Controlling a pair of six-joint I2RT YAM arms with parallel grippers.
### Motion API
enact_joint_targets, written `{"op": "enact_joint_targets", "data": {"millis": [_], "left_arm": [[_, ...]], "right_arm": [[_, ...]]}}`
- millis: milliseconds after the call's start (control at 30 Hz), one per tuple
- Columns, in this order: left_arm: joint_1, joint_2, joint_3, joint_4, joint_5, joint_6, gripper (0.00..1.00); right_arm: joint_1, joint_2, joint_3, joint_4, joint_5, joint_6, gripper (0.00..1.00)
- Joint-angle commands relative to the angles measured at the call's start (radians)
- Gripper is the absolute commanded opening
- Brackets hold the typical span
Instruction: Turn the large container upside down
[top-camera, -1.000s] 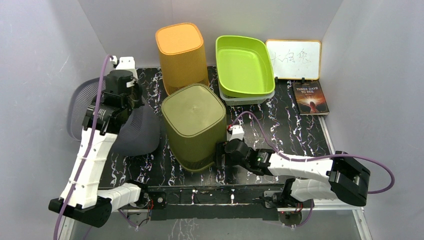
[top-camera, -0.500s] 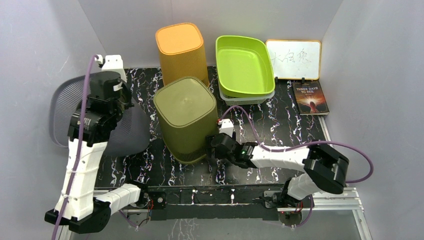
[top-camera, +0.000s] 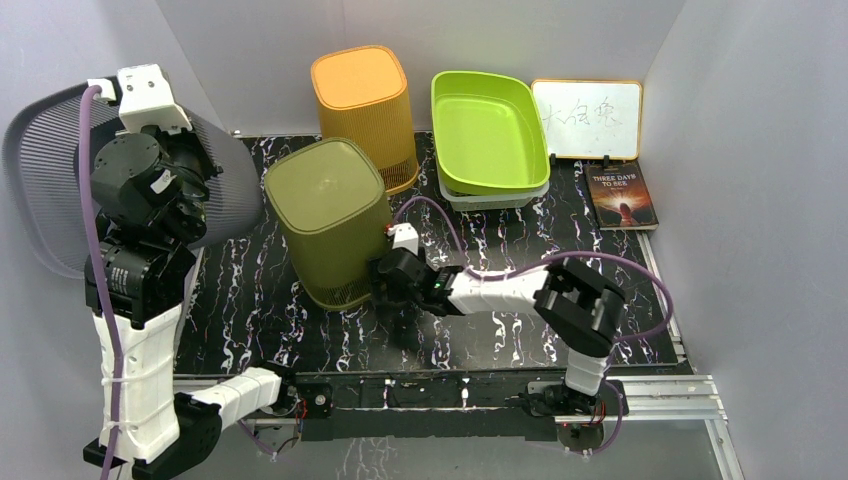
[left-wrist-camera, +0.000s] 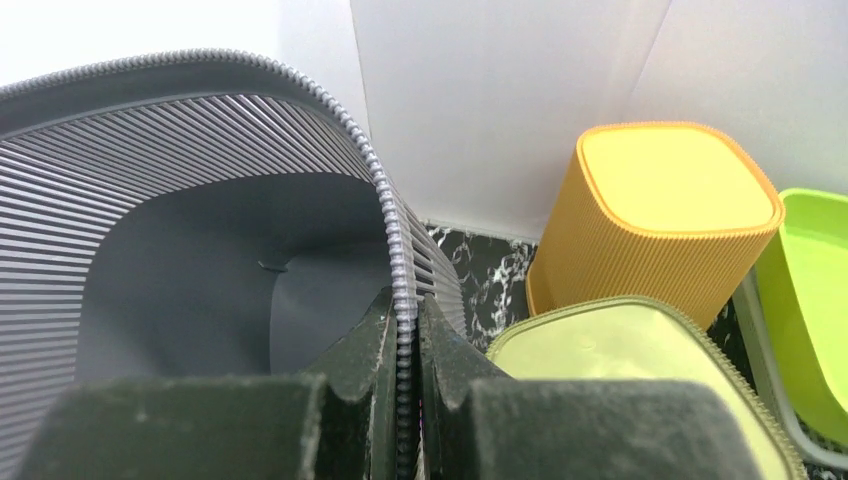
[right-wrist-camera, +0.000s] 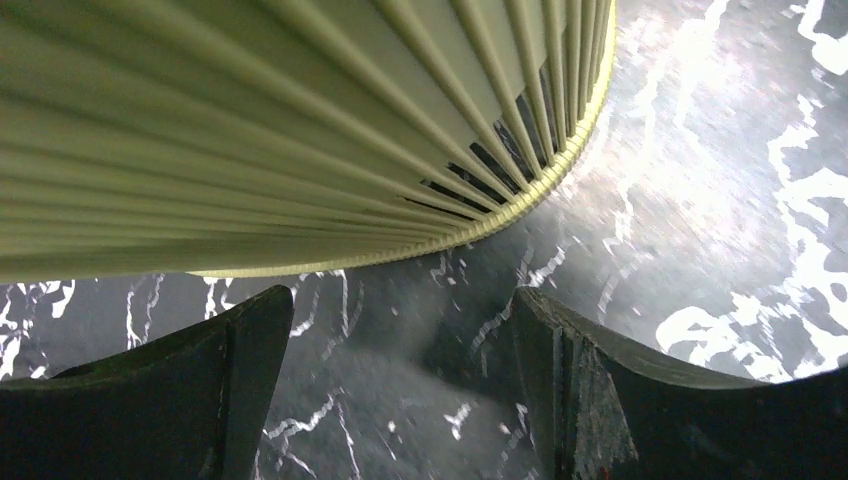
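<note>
The large container (top-camera: 48, 190) is grey and ribbed. It hangs tipped on its side, raised over the table's left edge. My left gripper (top-camera: 197, 166) is shut on its rim. In the left wrist view the fingers pinch the beaded rim of the grey container (left-wrist-camera: 200, 210) at my left gripper (left-wrist-camera: 405, 322), and its dark inside faces the camera. My right gripper (top-camera: 384, 281) stands open low on the table, against the lower side of an olive container (top-camera: 325, 215) that sits bottom up. In the right wrist view nothing lies between the fingers of my right gripper (right-wrist-camera: 400, 300), just below the olive container's rim (right-wrist-camera: 250, 120).
An orange container (top-camera: 362, 110) stands bottom up at the back, close behind the olive one. Stacked green tubs (top-camera: 490, 130) lean at the back right, beside a whiteboard (top-camera: 587, 118) and a book (top-camera: 621, 195). The black marbled table (top-camera: 300, 335) has white walls around it.
My left arm has lifted the grey container off the table, up and to the left. My right gripper has moved left, and the olive container has slid left and back with it.
</note>
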Motion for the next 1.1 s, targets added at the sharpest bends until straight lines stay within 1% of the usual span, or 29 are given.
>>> {"op": "enact_joint_targets", "data": {"millis": [0, 100, 233, 300, 400, 500, 667, 833, 1000, 1067], "left_arm": [[-0.001, -0.064, -0.038, 0.303, 0.011, 0.107, 0.0], [0.001, -0.086, -0.073, 0.41, 0.025, 0.137, 0.0], [0.002, -0.101, -0.067, 0.525, 0.04, 0.18, 0.0], [0.003, -0.1, -0.057, 0.559, 0.039, 0.207, 0.0], [0.004, -0.093, -0.038, 0.57, 0.044, 0.234, 0.0], [0.005, -0.111, -0.052, 0.599, 0.067, 0.233, 0.0], [0.009, -0.124, -0.02, 0.549, 0.125, 0.174, 0.0], [0.016, -0.12, 0.034, 0.459, 0.208, 0.081, 0.0], [0.041, -0.129, 0.049, 0.395, 0.296, 0.012, 0.0], [0.046, -0.132, 0.054, 0.377, 0.33, -0.01, 0.0]], "right_arm": [[0.002, 0.087, 0.118, 0.076, -0.04, -0.041, 0.79], [0.002, 0.145, 0.179, 0.087, -0.056, -0.046, 0.79], [0.001, 0.208, 0.265, 0.078, -0.064, -0.061, 0.79], [0.0, 0.229, 0.293, 0.078, -0.069, -0.062, 0.79], [-0.003, 0.263, 0.335, 0.078, -0.089, -0.062, 0.79], [-0.007, 0.308, 0.397, 0.069, -0.108, -0.072, 0.79], [-0.037, 0.408, 0.53, 0.057, -0.156, -0.086, 0.79], [-0.078, 0.535, 0.732, 0.061, -0.198, -0.096, 0.79], [-0.12, 0.656, 0.906, 0.132, -0.204, -0.061, 0.8], [-0.136, 0.711, 0.999, 0.16, -0.223, -0.037, 0.8]]}}
